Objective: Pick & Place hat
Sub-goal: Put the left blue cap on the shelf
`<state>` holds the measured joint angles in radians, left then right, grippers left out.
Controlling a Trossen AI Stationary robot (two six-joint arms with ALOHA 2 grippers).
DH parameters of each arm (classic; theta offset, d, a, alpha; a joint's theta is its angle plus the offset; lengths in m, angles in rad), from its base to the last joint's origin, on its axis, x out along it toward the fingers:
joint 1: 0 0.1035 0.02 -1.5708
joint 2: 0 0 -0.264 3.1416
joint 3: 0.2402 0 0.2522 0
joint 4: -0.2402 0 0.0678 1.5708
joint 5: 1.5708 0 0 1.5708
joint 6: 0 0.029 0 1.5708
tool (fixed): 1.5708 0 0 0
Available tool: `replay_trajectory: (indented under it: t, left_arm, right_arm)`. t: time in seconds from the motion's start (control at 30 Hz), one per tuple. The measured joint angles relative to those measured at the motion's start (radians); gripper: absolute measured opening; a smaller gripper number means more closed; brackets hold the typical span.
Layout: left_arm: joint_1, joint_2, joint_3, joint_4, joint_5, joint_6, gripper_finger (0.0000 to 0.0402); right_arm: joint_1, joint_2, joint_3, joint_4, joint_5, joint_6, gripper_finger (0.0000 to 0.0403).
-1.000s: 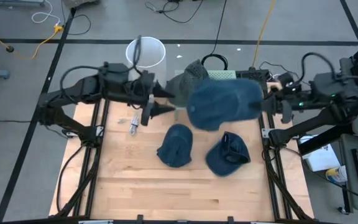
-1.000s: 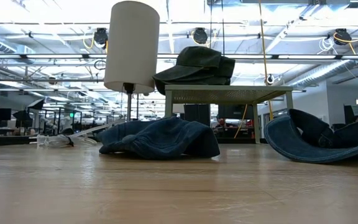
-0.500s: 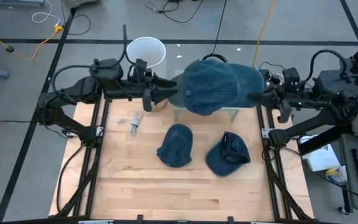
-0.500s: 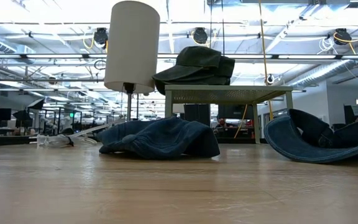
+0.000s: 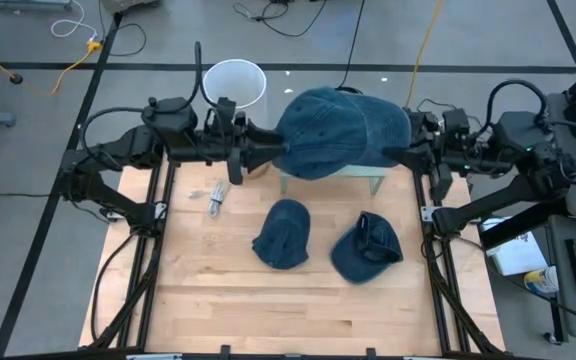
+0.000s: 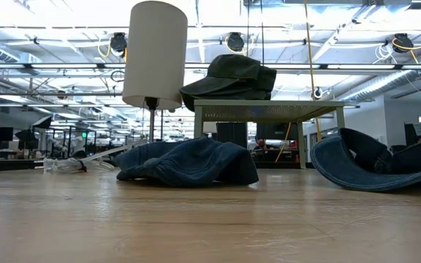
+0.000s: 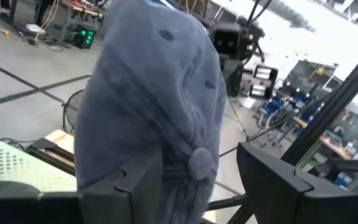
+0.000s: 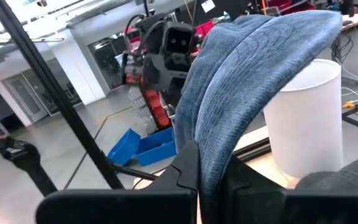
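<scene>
Holding a blue denim hat (image 5: 338, 132) above the small stand (image 5: 378, 178) at the worktop's far edge, the right gripper (image 5: 414, 155) has its jaws clenched on one side of it, the left gripper's jaws still part open at the other. By my reading it is lifted but not placed. A dark hat (image 6: 232, 77) already sits on the stand; two more denim hats (image 5: 283, 233) lie mid-worktop (image 5: 218, 290), a white cylinder (image 5: 235, 82) near the far-left corner. Beyond is an open workshop.

robotics lab, floor cables (image 5: 58, 70), blue bins (image 8: 143, 146)
</scene>
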<state>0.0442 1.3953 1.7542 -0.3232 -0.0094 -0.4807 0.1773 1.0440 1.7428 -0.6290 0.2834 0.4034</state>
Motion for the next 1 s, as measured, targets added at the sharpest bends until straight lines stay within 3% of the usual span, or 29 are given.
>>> replay_trajectory:
  t: [0.27, 0.63, 0.83, 1.0]
  left_arm:
    - [0.002, 0.0, 0.0, -0.058, -0.042, 0.033, 0.0213]
    - [0.002, 0.035, 0.001, -0.055, -0.045, -0.004, 0.0182]
    - [0.002, 0.049, 0.001, -0.046, -0.052, -0.065, 0.0113]
    - [0.002, 0.047, 0.001, -0.028, 0.042, -0.08, 0.0026]
  right_arm:
    - [-0.019, 0.022, 0.0, 0.035, -0.05, 0.003, 0.0004]
    - [-0.02, 0.069, 0.0, 0.129, -0.106, -0.007, 0.0004]
    - [-0.02, 0.079, 0.0, 0.097, -0.106, 0.011, 0.0004]
    - [-0.02, 0.071, 0.0, 0.052, -0.102, 0.029, 0.0004]
